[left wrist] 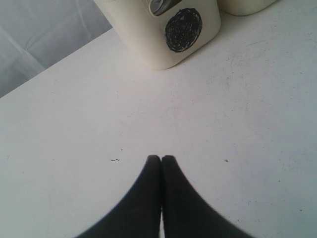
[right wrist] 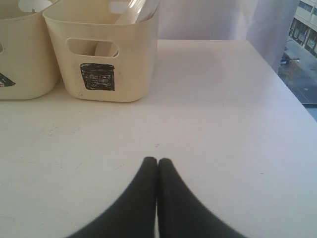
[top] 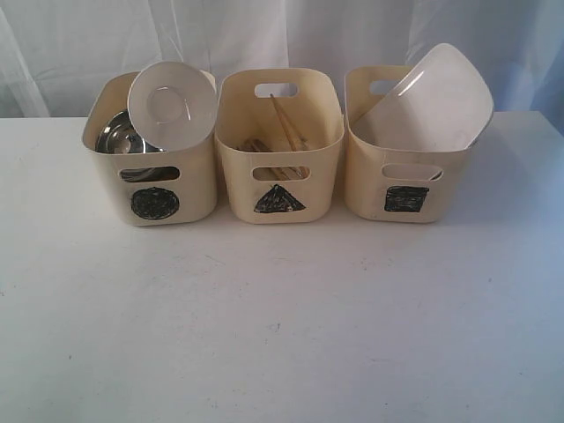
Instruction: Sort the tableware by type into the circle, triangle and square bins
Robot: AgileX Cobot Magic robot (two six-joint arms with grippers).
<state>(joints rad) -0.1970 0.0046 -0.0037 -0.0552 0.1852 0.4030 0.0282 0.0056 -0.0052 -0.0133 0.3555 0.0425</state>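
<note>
Three cream bins stand in a row at the back of the white table. The circle bin (top: 155,181) on the left holds a small white bowl (top: 172,101) leaning on its rim and a shiny steel bowl (top: 123,132). Wooden chopsticks (top: 286,123) stick up inside the triangle bin (top: 280,181) in the middle. A white square plate (top: 436,97) leans in the square bin (top: 410,189) on the right. My left gripper (left wrist: 162,157) is shut and empty over bare table in front of the circle bin (left wrist: 163,34). My right gripper (right wrist: 157,160) is shut and empty, short of the square bin (right wrist: 101,59).
The white table (top: 282,326) stretches wide in front of the bins. A white curtain (top: 88,44) hangs behind them. The table's right edge (right wrist: 292,94) lies past the square bin, with a window beyond it. Neither arm shows in the exterior view.
</note>
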